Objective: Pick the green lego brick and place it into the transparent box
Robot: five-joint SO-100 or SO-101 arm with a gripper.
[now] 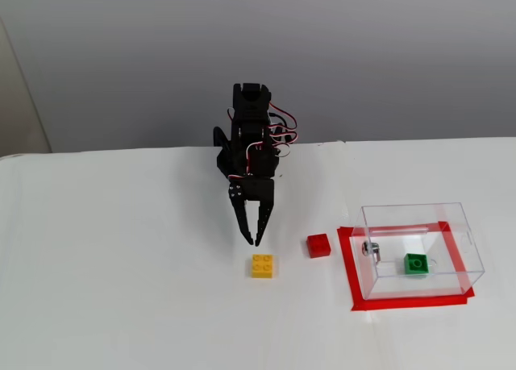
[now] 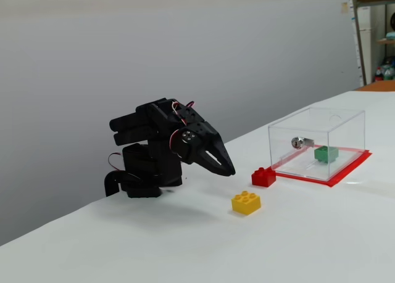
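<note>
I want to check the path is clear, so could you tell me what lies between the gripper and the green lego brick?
In a fixed view, the red brick and the transparent box wall lie between the gripper and the green lego brick.

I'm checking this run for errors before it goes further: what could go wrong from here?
The gripper hangs just above the yellow brick, jaws nearly closed, while the green lego brick already lies inside the transparent box. Risks: it may grab or nudge the yellow brick, which is the wrong one. The red brick sits close beside it and could be knocked on any sweep toward the box.
</note>
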